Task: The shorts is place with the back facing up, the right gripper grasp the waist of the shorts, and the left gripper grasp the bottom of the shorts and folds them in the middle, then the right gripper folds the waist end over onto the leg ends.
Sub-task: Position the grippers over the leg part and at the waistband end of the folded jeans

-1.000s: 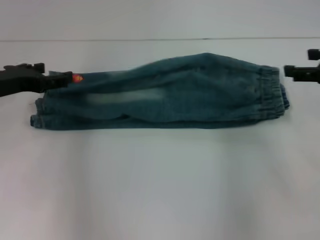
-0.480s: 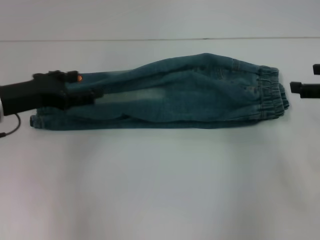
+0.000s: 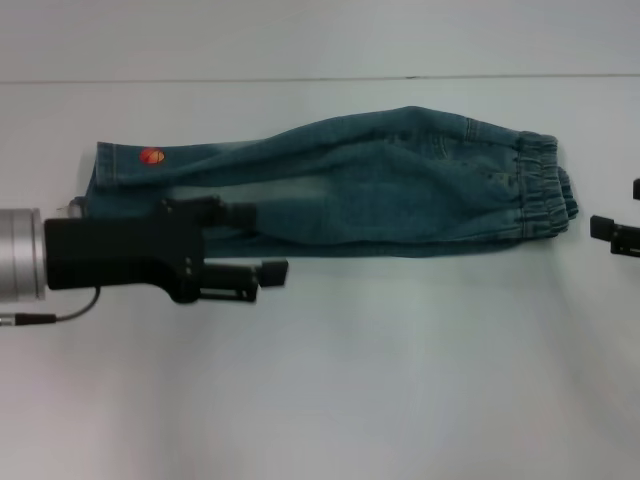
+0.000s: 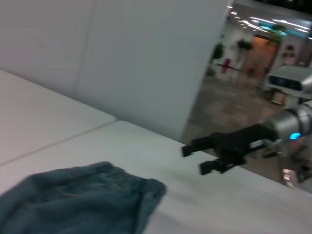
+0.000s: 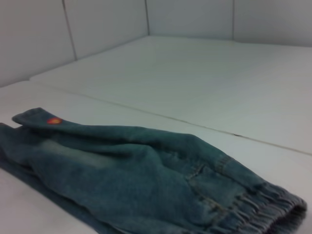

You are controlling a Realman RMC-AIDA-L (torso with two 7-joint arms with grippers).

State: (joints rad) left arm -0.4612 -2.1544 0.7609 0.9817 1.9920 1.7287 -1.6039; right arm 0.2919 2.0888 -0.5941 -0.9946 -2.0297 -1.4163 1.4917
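Over the shorts' [image 3: 340, 190] legs, left gripper [image 3: 262, 245] hovers open.

A robot test bench inside a large commercial or exhibition hall, not a home. The work surface is a plain white table [image 3: 400, 380] backed by bare white partition panels [image 4: 122, 63]. Beyond the right gripper [image 4: 214, 156], past the panel's edge, the left wrist view shows an open polished floor [image 4: 219, 105], rows of ceiling lights [image 4: 273, 22] and a potted plant [image 4: 218, 51].
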